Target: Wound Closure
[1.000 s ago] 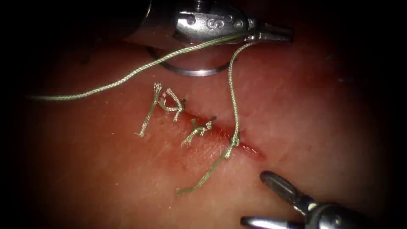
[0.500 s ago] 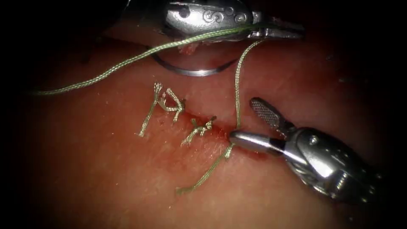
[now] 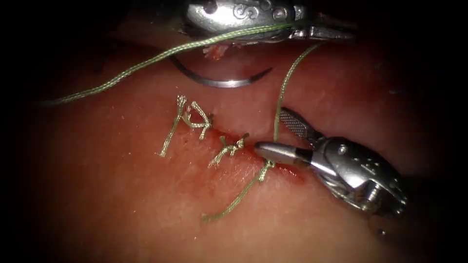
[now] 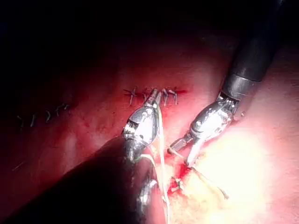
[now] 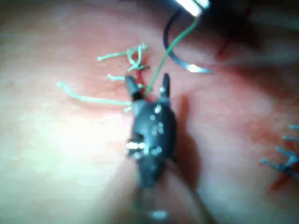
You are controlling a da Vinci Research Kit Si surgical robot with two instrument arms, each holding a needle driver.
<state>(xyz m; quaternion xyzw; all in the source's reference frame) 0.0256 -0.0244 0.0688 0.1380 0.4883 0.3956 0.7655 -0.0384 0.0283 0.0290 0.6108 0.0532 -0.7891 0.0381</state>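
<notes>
On the tissue (image 3: 122, 185) the cut (image 3: 287, 170) runs slantwise. Its newest knot (image 3: 268, 163) has a tail (image 3: 229, 204) trailing toward the lower left. From the knot the green thread (image 3: 280, 97) rises to my left tool (image 3: 336, 34), whose jaws are shut on it at the upper edge. My right tool (image 3: 269, 129) comes in from the right, open, one jaw on each side of that strand just above the knot; the right wrist view shows the same straddle (image 5: 145, 83). The curved needle (image 3: 219, 82) lies on the tissue beyond the cut, held by neither tool.
Two finished stitches with cut ends (image 3: 195, 119) (image 3: 228, 147) sit left of the newest knot. A long strand of thread (image 3: 122, 75) runs off to the left from the left tool. An older stitch row (image 4: 154, 94) lies further off. Red fluid wets the cut's right end.
My right tool came up from the lower right to the knot, and its open jaws now straddle the strand. The left tool drifted up and right, drawing the thread straighter.
</notes>
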